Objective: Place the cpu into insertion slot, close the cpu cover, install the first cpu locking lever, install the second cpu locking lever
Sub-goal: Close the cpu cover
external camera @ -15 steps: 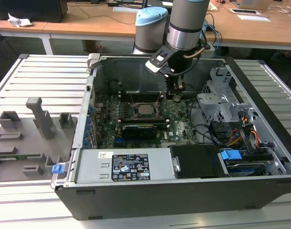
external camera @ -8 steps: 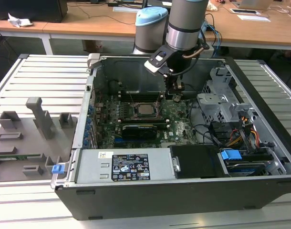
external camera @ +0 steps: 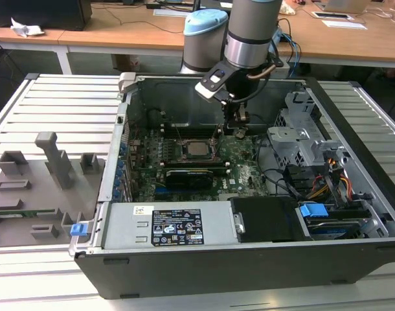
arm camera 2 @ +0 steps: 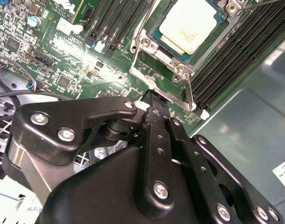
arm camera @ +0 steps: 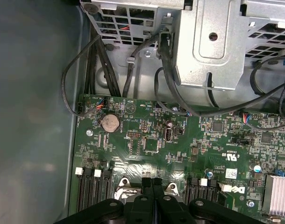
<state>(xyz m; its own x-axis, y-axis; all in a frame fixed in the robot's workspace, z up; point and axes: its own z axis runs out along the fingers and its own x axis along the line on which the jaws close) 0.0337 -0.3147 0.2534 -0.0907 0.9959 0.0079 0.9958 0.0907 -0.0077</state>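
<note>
Beige cpu (arm camera 2: 189, 23) seated, hand (arm camera 2: 151, 98) at insertion slot (arm camera 2: 156, 38) edge

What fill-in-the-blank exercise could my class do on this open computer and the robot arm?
1. The motherboard that carries the cpu is ____ in colour.
2. The gripper has its jaws ____.
3. The coin battery on the board is ____ in shape.
Missing words: green; shut; round.
</note>
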